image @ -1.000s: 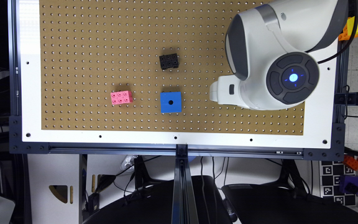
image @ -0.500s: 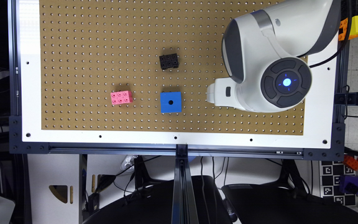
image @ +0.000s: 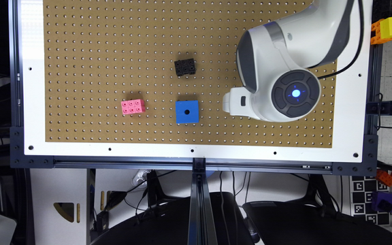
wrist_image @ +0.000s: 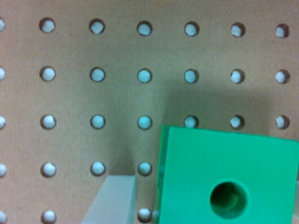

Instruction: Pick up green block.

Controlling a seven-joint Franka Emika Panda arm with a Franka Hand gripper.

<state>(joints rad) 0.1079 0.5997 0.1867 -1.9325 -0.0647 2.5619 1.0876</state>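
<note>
The exterior view looks straight down from high above on the whole pegboard [image: 114, 51] and the arm [image: 284, 68]. The wrist view faces the same pegboard from very close, beside the green block [wrist_image: 229, 177].

No readable text, numbers or brand marks anywhere. Closest to signs: black-and-white fiducial tag panel [image: 365, 200] below the bench's corner at the exterior view's lower right, pattern only, no characters. Glowing blue dot [image: 295, 93] ringed by dark button segments on the arm's round cap, unlabelled. Green block [wrist_image: 229, 179] face blank apart from its round hole.
</note>
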